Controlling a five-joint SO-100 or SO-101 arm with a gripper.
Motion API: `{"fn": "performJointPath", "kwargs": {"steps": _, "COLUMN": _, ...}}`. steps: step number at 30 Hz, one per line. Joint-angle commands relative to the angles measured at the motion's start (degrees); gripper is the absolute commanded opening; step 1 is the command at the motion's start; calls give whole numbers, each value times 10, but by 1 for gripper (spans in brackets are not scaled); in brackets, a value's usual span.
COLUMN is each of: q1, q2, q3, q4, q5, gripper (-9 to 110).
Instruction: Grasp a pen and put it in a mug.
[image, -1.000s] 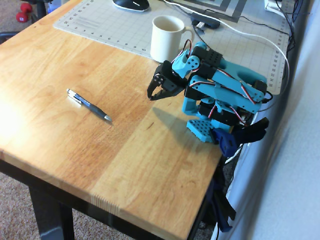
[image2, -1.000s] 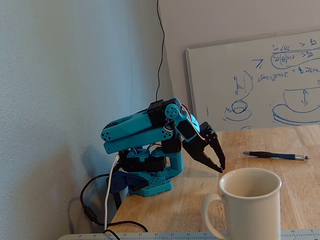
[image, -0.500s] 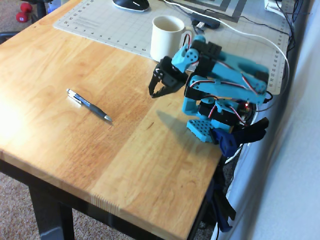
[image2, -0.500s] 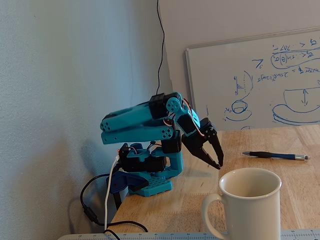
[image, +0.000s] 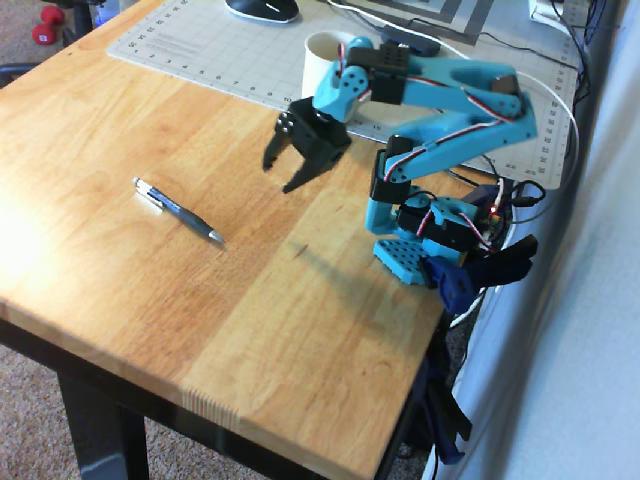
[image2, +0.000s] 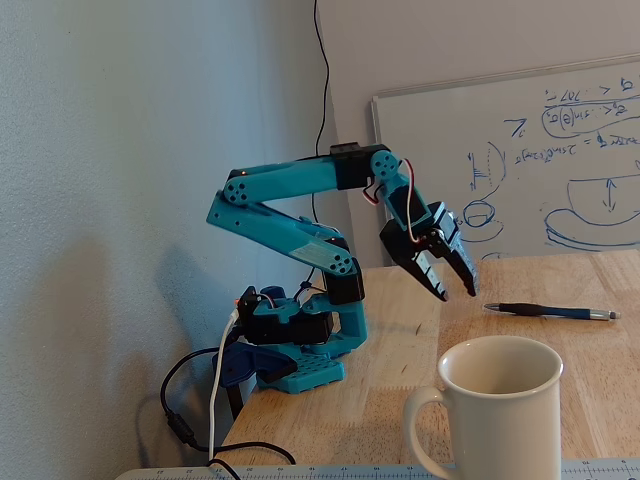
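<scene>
The pen (image: 178, 210) lies flat on the wooden table, left of the arm in the overhead view; in the fixed view it (image2: 550, 311) lies far right on the tabletop. The cream-white mug (image: 322, 60) stands upright on the cutting mat behind the arm; in the fixed view it (image2: 500, 410) fills the near foreground, handle to the left. My gripper (image: 282, 168) is open and empty, held in the air above the table, between mug and pen, apart from both. In the fixed view it (image2: 457, 289) points down, left of the pen.
A grey cutting mat (image: 200, 50) covers the table's back part. A computer mouse (image: 262, 8) lies at its far edge. The blue arm base (image: 415, 240) is clamped at the table's right edge, with cables beside it. A whiteboard (image2: 520, 170) leans on the wall.
</scene>
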Motion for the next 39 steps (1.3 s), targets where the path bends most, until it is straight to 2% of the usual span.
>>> {"fn": "performJointPath", "kwargs": {"steps": 1, "q1": -24, "q2": -67, "q3": -90, "q4": -37, "q5": 149, "gripper": 20}}
{"fn": "performJointPath", "kwargs": {"steps": 10, "q1": -76, "q2": -265, "q3": -220, "q4": -143, "q5": 497, "gripper": 21}}
{"fn": "performJointPath", "kwargs": {"steps": 17, "q1": -96, "q2": -402, "q3": -306, "q4": -198, "q5": 665, "gripper": 21}}
{"fn": "performJointPath", "kwargs": {"steps": 27, "q1": -77, "q2": -518, "q3": -390, "q4": -257, "q5": 783, "gripper": 21}}
{"fn": "performJointPath", "kwargs": {"steps": 39, "q1": -51, "q2": -567, "q3": -381, "q4": -272, "q5": 779, "gripper": 21}}
